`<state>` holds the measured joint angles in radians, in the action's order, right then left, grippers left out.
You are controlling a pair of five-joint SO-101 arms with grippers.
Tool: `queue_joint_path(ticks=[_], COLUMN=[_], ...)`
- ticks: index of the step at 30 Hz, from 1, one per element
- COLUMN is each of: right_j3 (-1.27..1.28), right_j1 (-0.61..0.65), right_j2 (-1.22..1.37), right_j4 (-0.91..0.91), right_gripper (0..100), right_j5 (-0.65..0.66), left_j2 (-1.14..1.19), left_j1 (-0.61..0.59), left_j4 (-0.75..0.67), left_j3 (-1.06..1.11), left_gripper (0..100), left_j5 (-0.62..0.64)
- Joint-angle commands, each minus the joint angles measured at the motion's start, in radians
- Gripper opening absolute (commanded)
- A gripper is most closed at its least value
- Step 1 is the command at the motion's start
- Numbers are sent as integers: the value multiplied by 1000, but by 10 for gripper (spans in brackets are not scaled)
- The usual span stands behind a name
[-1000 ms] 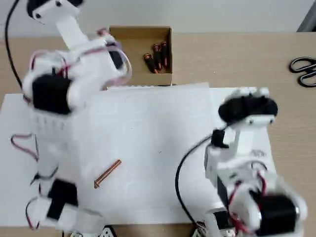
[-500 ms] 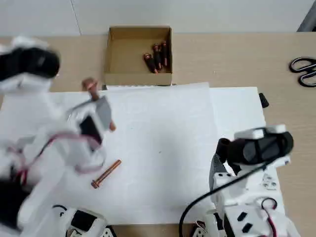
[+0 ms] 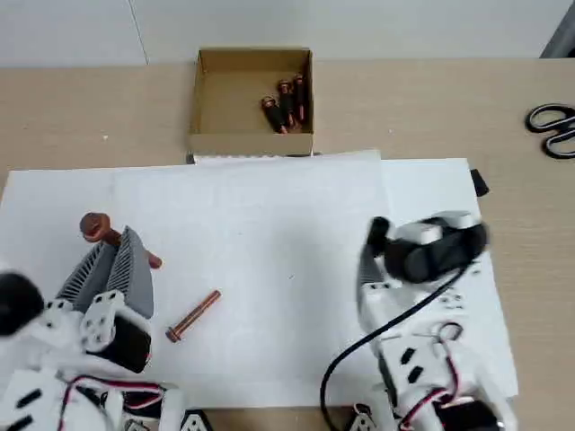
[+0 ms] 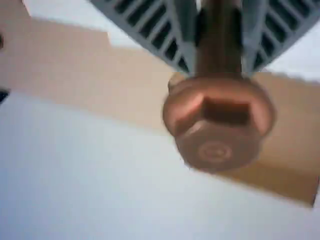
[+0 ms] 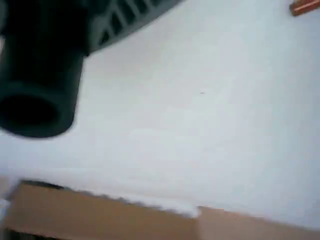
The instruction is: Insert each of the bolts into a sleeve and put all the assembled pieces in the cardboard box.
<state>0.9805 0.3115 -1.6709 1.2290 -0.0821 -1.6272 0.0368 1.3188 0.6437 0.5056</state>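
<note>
The copper bolt (image 3: 117, 241) sits clamped across the tips of the left hand (image 3: 121, 247), low on the left side of the white sheet (image 3: 269, 233). The grey ribbed fingers (image 3: 135, 265) are closed on its shaft, the hexagonal head sticks out on one side and the plain end on the other. In the left wrist view, the bolt (image 4: 218, 120) points head-first at the camera, with the shaft pinched between the 2 ribbed fingers (image 4: 145, 30).

A loose bolt (image 3: 194, 315) lies flat on the sheet just beside that hand, apart from it and angled toward the middle. Its tip (image 5: 305, 6) shows at the edge of the right wrist view.

The right hand (image 3: 370, 256) is on the right side of the sheet, well apart from the left. It is closed on a black sleeve (image 3: 378, 230), whose open end (image 5: 37, 100) faces the camera on that wrist.

The cardboard box (image 3: 216, 99) stands on the bare bench (image 3: 422, 108) at the far edge of the sheet. 3 assembled pieces (image 3: 286, 101) lie together at its right wall. A pair of scissors (image 3: 552, 126) rests on the bench far to the right.
</note>
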Motion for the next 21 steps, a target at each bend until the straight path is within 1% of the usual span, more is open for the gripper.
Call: queue_joint_path(ticks=[1, 4, 8, 11, 16, 18, 21], right_j3=[109, 199, 258, 292, 316, 324, 344], right_j1=[140, 255, 341, 398, 532, 565, 582], right_j2=[-82, -148, -137, -137, -137, -137, -137], right_j4=[-101, -143, -225, -280, -292, -292, -292], right_gripper=[2, 2, 2, 2, 2, 2, 2], right_j5=[41, 69, 81, 91, 135, 137, 138], left_j2=[-169, -196, -187, -189, -189, -189, -189], left_j1=[-3, -9, 5, 52, 155, 193, 238], left_j4=[-132, -166, -215, -247, -262, -285, -325], left_j3=[174, 249, 265, 314, 361, 394, 437], left_gripper=[6, 6, 6, 6, 6, 6, 6], left_j5=[-6, 9, 89, 95, 126, 144, 160])
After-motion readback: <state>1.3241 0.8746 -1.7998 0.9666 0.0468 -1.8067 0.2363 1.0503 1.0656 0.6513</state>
